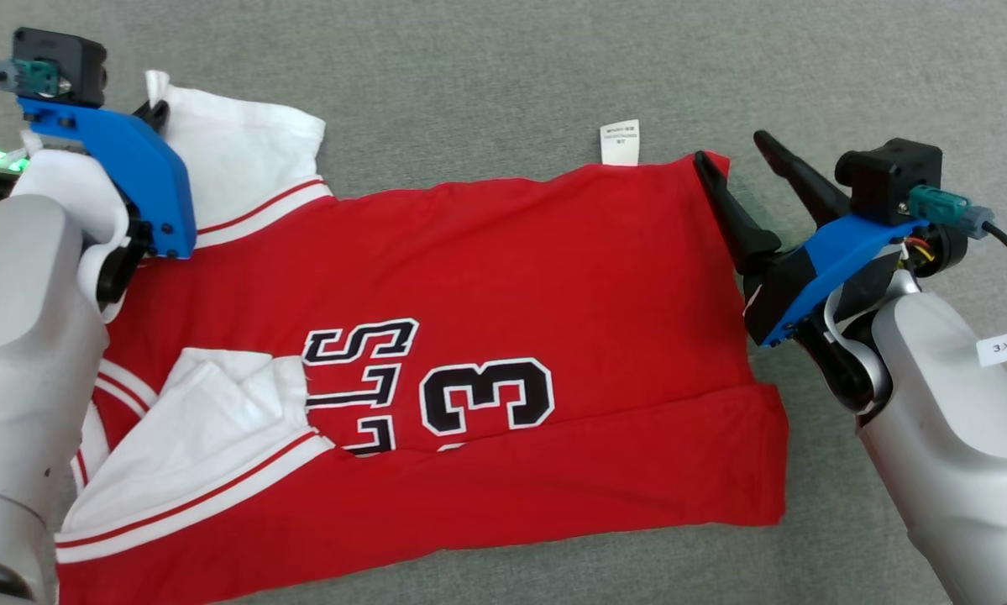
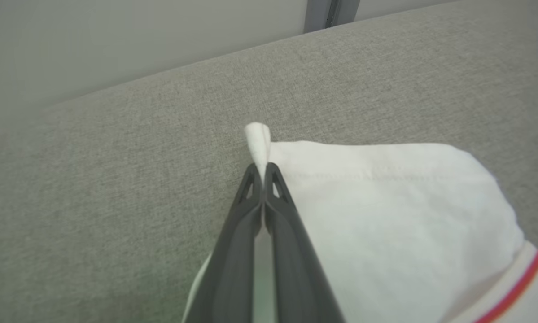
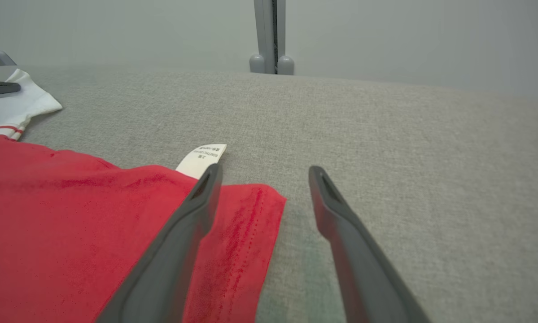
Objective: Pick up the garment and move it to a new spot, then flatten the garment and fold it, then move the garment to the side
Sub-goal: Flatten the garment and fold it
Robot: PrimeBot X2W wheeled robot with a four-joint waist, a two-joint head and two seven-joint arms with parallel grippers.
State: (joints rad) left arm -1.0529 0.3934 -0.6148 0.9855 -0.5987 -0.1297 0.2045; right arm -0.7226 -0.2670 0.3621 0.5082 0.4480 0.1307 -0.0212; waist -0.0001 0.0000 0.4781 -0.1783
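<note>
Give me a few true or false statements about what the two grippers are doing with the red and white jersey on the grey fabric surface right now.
1. The left gripper is shut on the tip of the far white sleeve. True.
2. The right gripper is clamped on the red jersey. False: its jaws stand open, one finger over the jersey's corner, the other over the grey woven surface.
3. A small white care label sticks out past the jersey's far edge. True.
4. The jersey lies fully flat. False: its near edge is folded over part of the black-and-white lettering, and the near sleeve is rumpled.
</note>
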